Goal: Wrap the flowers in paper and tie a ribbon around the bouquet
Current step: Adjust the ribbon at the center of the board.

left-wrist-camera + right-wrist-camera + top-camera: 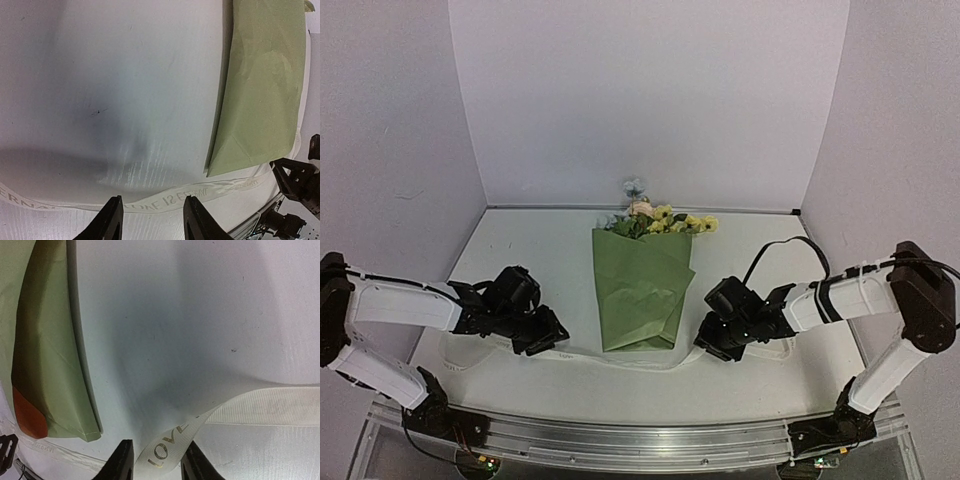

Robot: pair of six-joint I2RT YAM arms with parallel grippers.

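Bouquet (640, 295) at frame centre, blooms toward top; ribbon (165, 193) flat along its lower end. Left gripper (152, 220), lower left, part-narrowed astride ribbon without pinching; right gripper (157, 462) around a lifted stretch, clamping impossible to tell. Ribbon light, limp, probably slippery: best pinched across flat faces, close beside bouquet.

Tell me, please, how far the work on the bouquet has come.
Done: the flowers sit inside the paper, folded into a cone lying on the table. In hand: the ribbon lies flat by the cone's narrow end and runs between the jaws of the left gripper and the right gripper; a firm grip is not clear. Left: bringing the ribbon around the bouquet and tying it.
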